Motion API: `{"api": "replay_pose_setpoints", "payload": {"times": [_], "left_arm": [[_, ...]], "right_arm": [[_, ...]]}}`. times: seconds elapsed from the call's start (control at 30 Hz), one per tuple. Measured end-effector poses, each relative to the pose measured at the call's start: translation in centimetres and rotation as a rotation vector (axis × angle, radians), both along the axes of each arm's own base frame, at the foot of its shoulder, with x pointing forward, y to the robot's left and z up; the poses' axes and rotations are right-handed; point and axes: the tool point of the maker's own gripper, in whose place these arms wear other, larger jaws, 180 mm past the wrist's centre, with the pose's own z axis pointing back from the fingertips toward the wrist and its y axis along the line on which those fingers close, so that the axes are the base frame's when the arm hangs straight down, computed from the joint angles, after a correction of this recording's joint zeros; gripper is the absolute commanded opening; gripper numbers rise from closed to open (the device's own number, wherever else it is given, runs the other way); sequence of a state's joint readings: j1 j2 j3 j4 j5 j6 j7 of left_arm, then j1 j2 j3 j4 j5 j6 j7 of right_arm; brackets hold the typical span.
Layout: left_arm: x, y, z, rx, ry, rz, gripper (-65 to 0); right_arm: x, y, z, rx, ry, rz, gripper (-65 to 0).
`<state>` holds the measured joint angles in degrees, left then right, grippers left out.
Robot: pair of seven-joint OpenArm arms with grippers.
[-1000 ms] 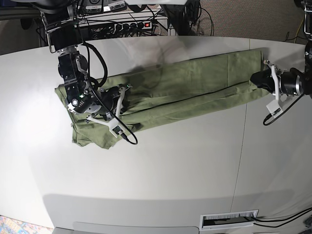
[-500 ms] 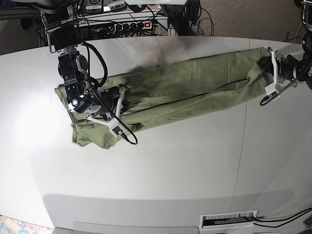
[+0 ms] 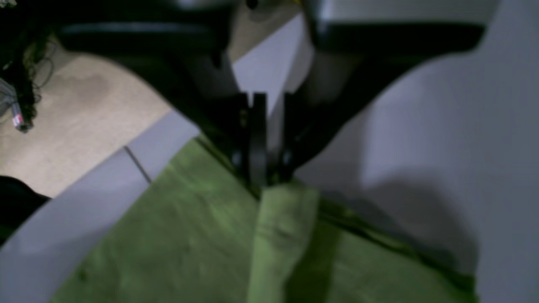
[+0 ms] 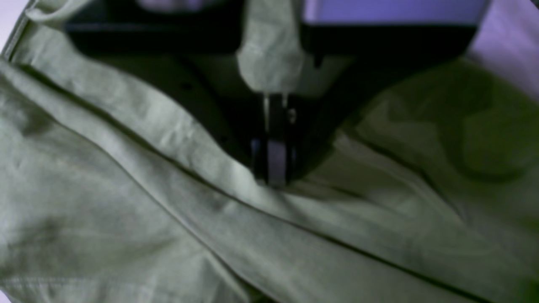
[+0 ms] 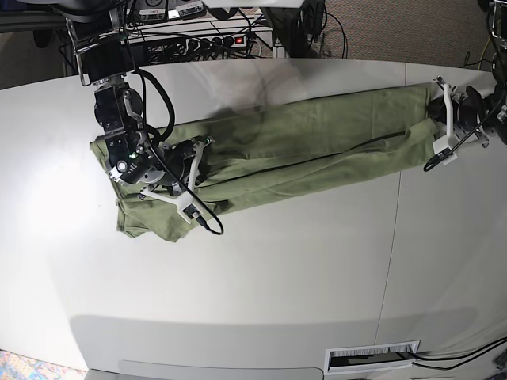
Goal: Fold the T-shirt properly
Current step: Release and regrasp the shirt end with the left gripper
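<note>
Spanning the white table (image 5: 261,277), the T-shirt (image 5: 301,150) lies.

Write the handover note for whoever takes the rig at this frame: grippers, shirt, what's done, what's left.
Left gripper: shut on the T-shirt, pinching a fold at its end near the table edge.
Right gripper: shut, pressed into the cloth at the other end; whether it pinches fabric can't be told.
Shirt: a long narrow band across the table, lengthwise folds already in, some wrinkles.
Left: bring one end over the other to shorten it, then flatten.
</note>
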<state>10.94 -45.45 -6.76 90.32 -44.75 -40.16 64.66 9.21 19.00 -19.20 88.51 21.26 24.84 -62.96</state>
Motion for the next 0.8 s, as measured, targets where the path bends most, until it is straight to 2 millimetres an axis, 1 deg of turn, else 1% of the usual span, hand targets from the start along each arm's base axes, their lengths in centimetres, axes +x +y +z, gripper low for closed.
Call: {"api": "replay_pose_setpoints", "payload": {"times": [0.07,0.23,0.3,0.43,0.53,0.63,0.7,0.8], "left_arm": [[1.0,0.6,0.0,0.034,-0.048,0.033,-60.4],[2.7,3.6,0.3,0.222,-0.142,0.066,-60.4],[3.7,3.5,1.0,0.239,-0.202,0.082,-60.4],[6.3,3.5,3.0,0.265,-0.348,0.136,-60.4],[7.9,2.4,4.5,0.226,-0.445,0.15,-60.4],[8.8,0.7,5.9,0.164,-0.506,0.136,-60.5],[8.6,-0.6,6.0,0.091,-0.494,0.126,-60.5],[7.6,-2.5,5.7,0.014,-0.454,0.042,-60.5]], "right_arm": [[0.0,0.0,0.0,0.0,0.0,0.0,-63.6],[0.0,0.0,0.0,-0.001,0.0,0.0,-63.6],[0.0,0.0,0.0,-0.001,0.0,0.0,-63.6],[0.0,0.0,0.0,-0.001,0.0,0.0,-63.6],[0.0,0.0,0.0,-0.001,0.0,0.0,-63.6],[0.0,0.0,0.0,0.0,-0.001,0.0,-63.6],[0.0,0.0,0.0,0.0,0.0,0.0,-63.6],[0.0,0.0,0.0,0.0,0.0,0.0,-63.6]]}}
